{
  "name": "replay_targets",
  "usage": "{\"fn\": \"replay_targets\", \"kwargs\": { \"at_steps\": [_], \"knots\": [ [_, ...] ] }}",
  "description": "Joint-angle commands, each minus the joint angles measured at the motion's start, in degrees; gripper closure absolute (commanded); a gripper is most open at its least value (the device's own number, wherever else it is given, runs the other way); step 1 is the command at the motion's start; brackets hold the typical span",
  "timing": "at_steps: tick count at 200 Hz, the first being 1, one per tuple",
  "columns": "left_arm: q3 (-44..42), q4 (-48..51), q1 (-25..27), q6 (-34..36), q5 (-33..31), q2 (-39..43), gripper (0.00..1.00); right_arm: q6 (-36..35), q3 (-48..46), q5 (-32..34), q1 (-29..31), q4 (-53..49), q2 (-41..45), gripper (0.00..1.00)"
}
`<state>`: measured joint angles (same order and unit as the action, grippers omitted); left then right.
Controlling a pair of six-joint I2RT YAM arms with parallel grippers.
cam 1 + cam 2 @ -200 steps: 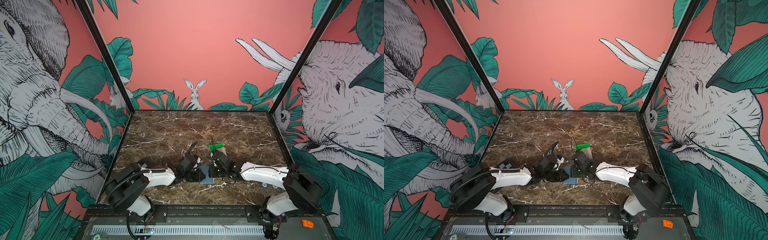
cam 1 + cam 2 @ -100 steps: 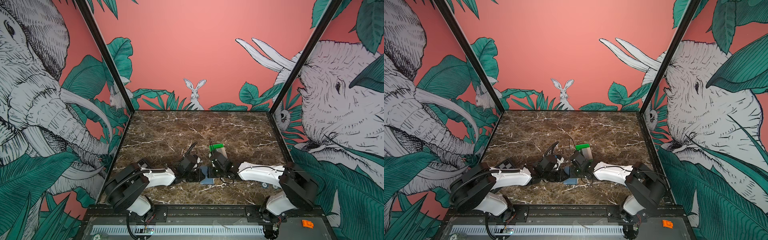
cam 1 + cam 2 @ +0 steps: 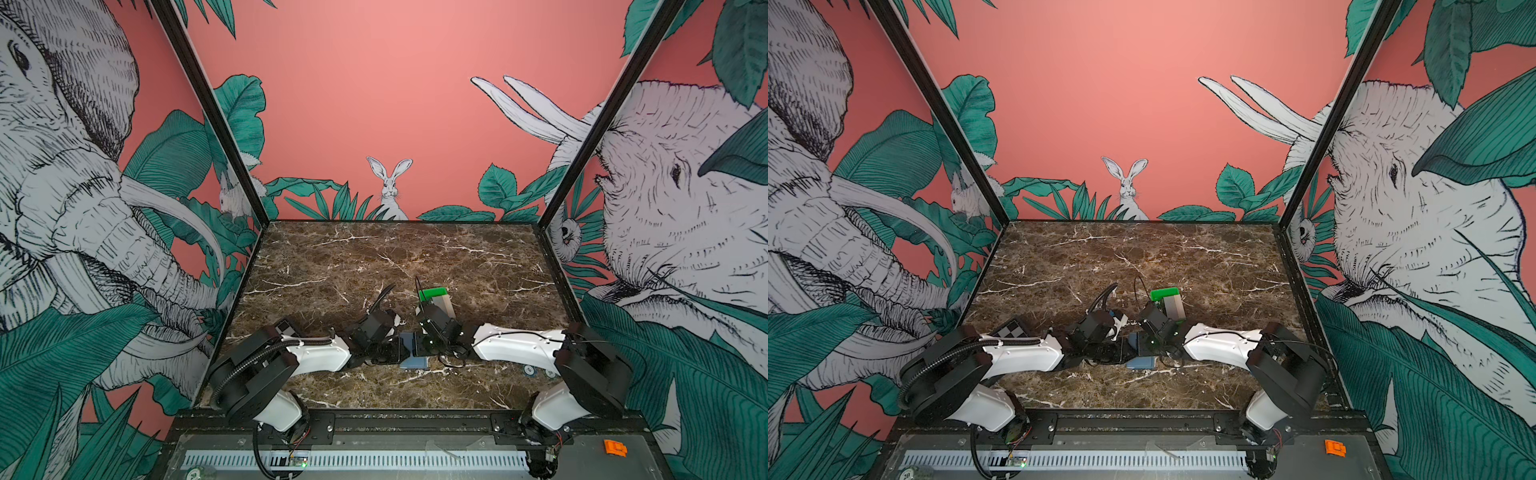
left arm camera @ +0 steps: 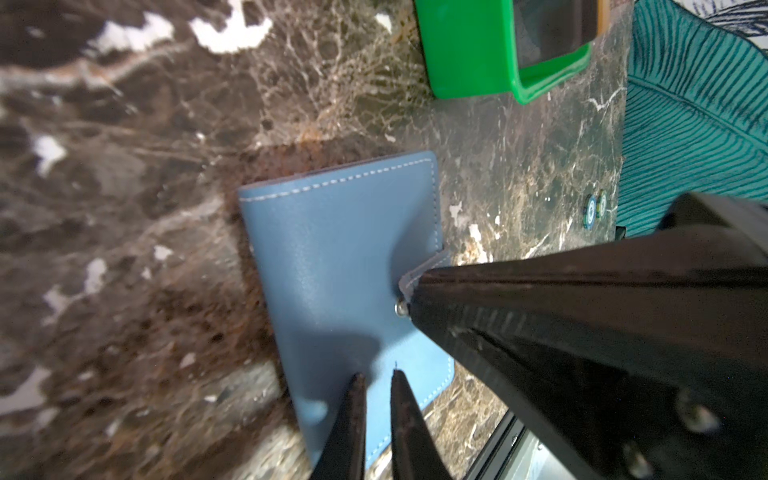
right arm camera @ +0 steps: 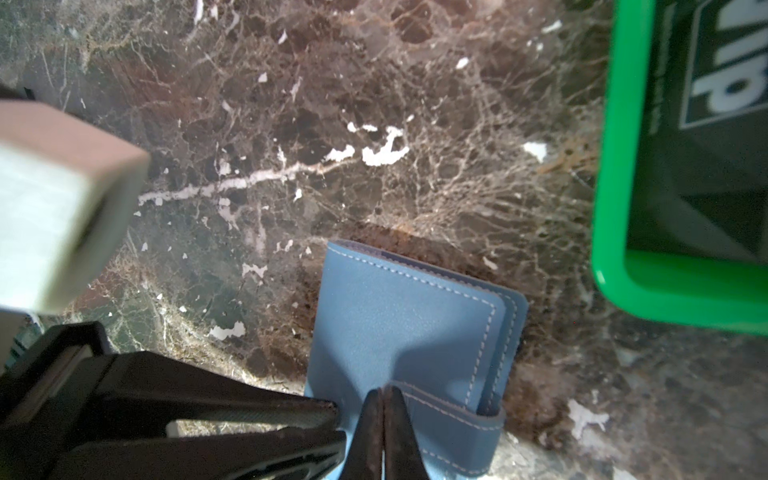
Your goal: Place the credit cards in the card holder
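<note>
Clasp end of the card holder (image 4: 340, 249) under work; not yet opened.

Found the right gripper (image 5: 384, 392) clenched tight, tips set against the strap (image 5: 449, 411) beside the snap (image 4: 400, 308), apparently to lift it clear; pinch on the strap itself not confirmable. Found the left gripper (image 4: 377, 376) a slit apart, nothing visible between, tips over the cover near its edge, judged there to pin the card holder flat against that pull; contact not confirmable. Noted the card holder folded shut, flat on the table (image 3: 374, 257), near the front middle between both arms. Noted the green tray (image 5: 611, 208) just beyond, not touching, with a black card (image 5: 706, 166) lettered "vip" inside and a grey card (image 3: 1173, 306) showing at its side in both top views. Judged no cards loaded; opening required first.
</note>
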<state>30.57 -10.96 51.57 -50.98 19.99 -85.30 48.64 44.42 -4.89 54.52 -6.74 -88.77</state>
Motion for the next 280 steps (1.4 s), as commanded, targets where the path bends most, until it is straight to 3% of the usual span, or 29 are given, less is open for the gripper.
{"fn": "replay_targets", "kwargs": {
  "at_steps": [1,280],
  "knots": [
    [-1.65,1.68,0.72,-0.26,-0.65,-1.1,0.85,0.65,0.35,0.66,1.22,-1.85,-0.27,1.0],
    [-1.4,1.99,0.81,-1.02,-0.48,-1.01,0.85,6.29,-7.9,4.79,4.18,1.53,0.47,1.0]
  ]
}}
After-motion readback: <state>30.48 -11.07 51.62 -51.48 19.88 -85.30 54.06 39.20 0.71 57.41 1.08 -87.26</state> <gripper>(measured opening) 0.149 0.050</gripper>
